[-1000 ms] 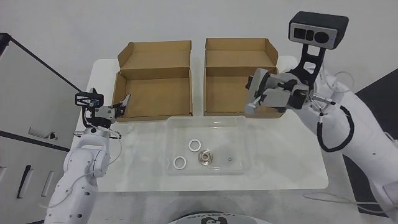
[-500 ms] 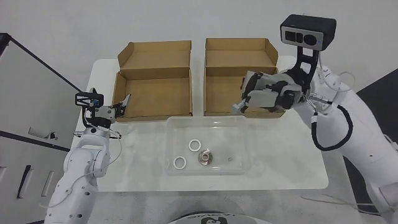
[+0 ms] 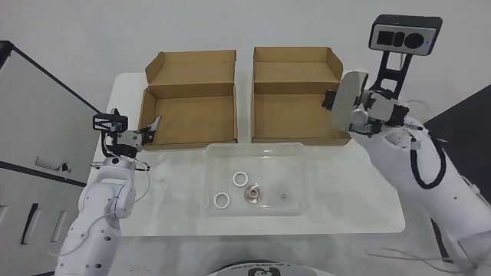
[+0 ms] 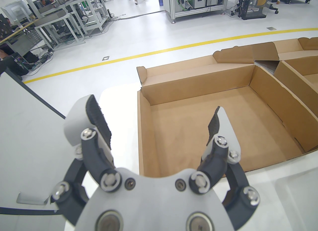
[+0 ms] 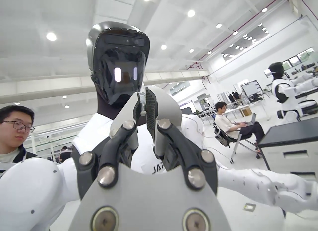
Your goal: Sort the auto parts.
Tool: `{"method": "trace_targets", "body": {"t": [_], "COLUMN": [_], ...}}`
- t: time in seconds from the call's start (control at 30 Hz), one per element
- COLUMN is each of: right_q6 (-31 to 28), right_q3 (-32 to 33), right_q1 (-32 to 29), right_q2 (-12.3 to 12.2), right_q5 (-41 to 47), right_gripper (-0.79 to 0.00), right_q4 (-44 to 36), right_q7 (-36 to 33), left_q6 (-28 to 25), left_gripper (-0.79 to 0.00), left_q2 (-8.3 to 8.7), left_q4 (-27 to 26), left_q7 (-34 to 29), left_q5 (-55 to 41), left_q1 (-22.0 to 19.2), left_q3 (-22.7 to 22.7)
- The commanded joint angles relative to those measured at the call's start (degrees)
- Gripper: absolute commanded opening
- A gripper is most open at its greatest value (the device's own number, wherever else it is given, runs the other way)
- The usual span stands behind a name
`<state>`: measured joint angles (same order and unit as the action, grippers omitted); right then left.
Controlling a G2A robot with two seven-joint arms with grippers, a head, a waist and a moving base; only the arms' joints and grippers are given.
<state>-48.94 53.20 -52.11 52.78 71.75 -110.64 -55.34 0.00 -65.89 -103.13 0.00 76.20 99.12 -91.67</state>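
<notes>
- Above the outer edge of the right cardboard box [image 3: 288,119], the right end effector [image 5: 142,99] is clamped on a small threaded bolt [image 5: 142,104] (tips turned upward, away from the table [image 3: 345,192]).
- Left end effector [image 4: 155,111], fingers spread wide and holding nothing, hangs at the table's left edge, just beside the left cardboard box [image 4: 211,127].
- Clear tray [image 3: 291,152] in front of both boxes holds a white ring [image 3: 240,178], a second white ring [image 3: 223,199], a round metal part [image 3: 253,195] and a tiny screw [image 3: 284,195].
</notes>
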Motion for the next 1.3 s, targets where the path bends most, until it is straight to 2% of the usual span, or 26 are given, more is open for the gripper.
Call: {"method": "trace_targets", "body": {"t": [0.0, 0.1, 0.6, 1.2, 1.27], "right_q6": [0.4, 1.04, 5.8, 5.85, 8.04], "right_q3": [0.58, 1.8, 6.87, 7.0, 8.42], "right_q1": [-0.57, -1.54, -4.8, -4.86, -4.73], "right_q2": [0.4, 1.15, 3.87, 3.92, 3.77], "right_q5": [1.61, 3.69, -0.99, -1.09, -5.35], "right_gripper": [-0.785, -0.785, -0.785, -0.785, -0.785], "right_q4": [-0.58, -1.02, -0.18, -0.12, 0.16], "right_q7": [-0.4, -1.04, -5.79, -5.85, -5.29], "left_q6": [0.0, 0.0, 0.0, 0.0, 0.0], "left_gripper": [0.0, 0.0, 0.0, 0.0, 0.0], "left_q2": [0.0, 0.0, 0.0, 0.0, 0.0], "left_q4": [0.0, 0.0, 0.0, 0.0, 0.0], "left_q7": [0.0, 0.0, 0.0, 0.0, 0.0], "left_q5": [0.0, 0.0, 0.0, 0.0, 0.0], "left_q1": [0.0, 0.0, 0.0, 0.0, 0.0], "left_q3": [0.0, 0.0, 0.0, 0.0, 0.0]}}
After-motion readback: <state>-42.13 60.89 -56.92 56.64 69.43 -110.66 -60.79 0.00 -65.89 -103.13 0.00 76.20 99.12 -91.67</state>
